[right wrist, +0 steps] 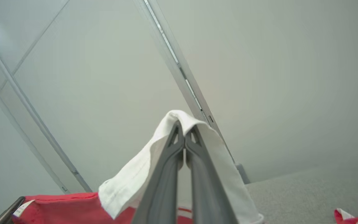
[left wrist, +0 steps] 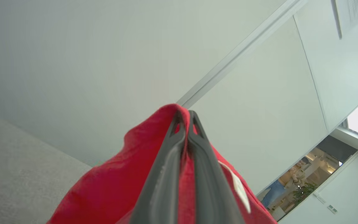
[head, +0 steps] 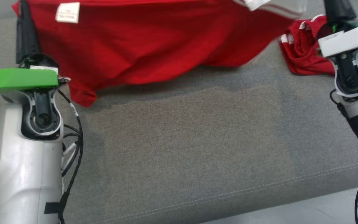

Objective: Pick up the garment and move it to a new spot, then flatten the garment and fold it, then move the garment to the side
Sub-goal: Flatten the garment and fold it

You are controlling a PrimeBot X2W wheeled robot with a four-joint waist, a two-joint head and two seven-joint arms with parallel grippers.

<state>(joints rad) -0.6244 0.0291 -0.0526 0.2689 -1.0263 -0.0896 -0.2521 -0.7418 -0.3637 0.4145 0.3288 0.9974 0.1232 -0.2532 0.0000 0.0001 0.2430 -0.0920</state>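
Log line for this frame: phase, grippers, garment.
phase: holding aloft | left gripper: shut on red garment | right gripper: shut on its white trim | garment: hangs spread between both, over grey cushion

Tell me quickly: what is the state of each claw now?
Left claw: closed, holding the red garment.
Right claw: closed, holding the same garment by its white edge.

Two red garments are showing: a large garment [head: 141,46] across the top, a bunched garment [head: 303,53] at upper right. Two pairs of fingers are showing: left fingers [head: 26,34], right fingers [head: 339,11].
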